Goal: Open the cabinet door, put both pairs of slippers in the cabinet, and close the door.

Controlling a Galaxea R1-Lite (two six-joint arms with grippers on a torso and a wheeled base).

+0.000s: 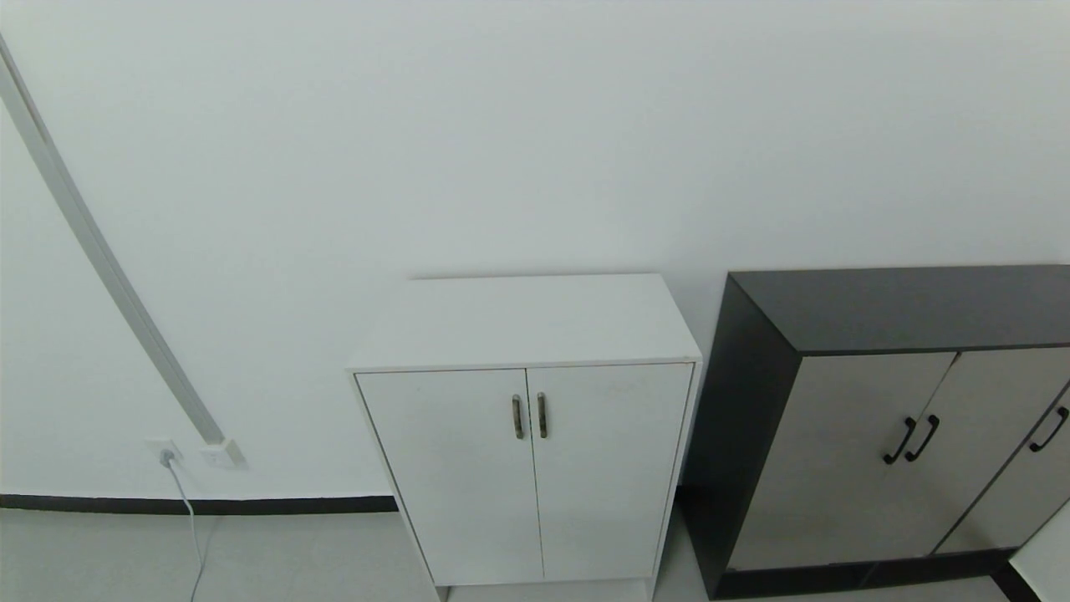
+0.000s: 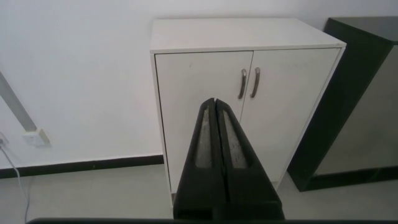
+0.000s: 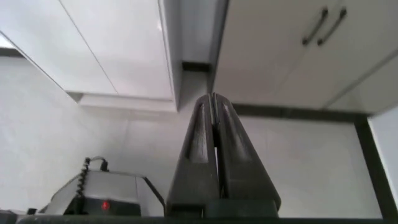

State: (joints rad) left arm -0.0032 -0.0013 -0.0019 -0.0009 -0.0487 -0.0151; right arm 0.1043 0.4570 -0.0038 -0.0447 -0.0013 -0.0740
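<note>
White cabinet (image 1: 460,468) stands against wall, both doors shut, handles (image 1: 542,415) side by side at door seam. Dark cabinet (image 1: 836,468) just right of white cabinet, doors likewise shut. Wall socket (image 1: 165,454) with cable (image 1: 191,518) left of white cabinet, near floor. Left gripper (image 2: 215,102) in front of white cabinet, apart from doors, jaws pressed together. Right gripper (image 3: 213,98) low before white cabinet's right corner, jaws pressed together.

Pale grey floor (image 1: 292,556), white cabinet (image 1: 468,477) standing on it, dark cabinet (image 1: 869,435) just beside
</note>
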